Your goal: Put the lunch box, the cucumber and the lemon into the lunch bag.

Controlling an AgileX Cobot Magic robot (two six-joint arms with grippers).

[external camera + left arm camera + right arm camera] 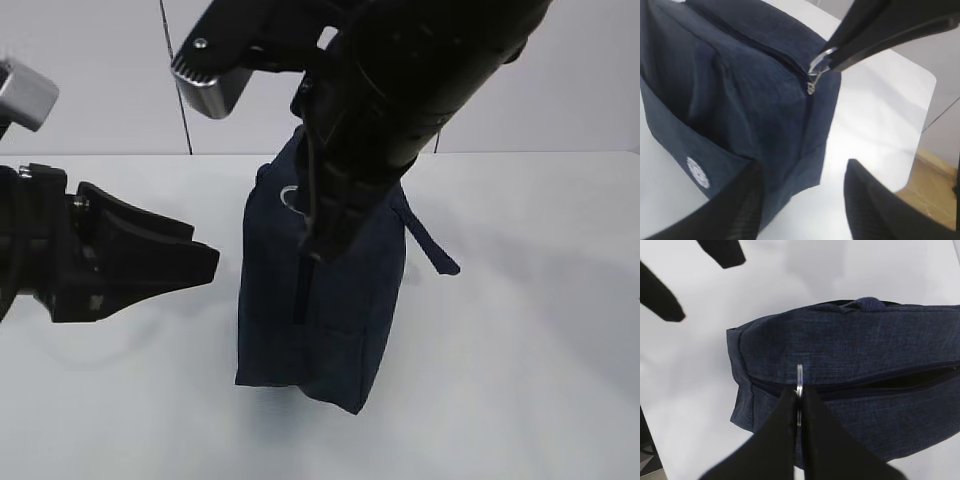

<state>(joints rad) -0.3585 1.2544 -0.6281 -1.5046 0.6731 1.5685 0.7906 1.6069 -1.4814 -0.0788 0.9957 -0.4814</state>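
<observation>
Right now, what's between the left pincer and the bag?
Only bare white table, seen in the exterior view; the open left pincer stands apart from the bag.

The right gripper [799,407] jaws pinch the ring pull [799,381] on the lunch bag [865,355].

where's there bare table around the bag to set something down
Bare white table lies right of the lunch bag, past its strap, and in front of it. Left of the bag is tighter: the open left tool sits close. The top is crowded by the right tool, shut on the ring pull.
</observation>
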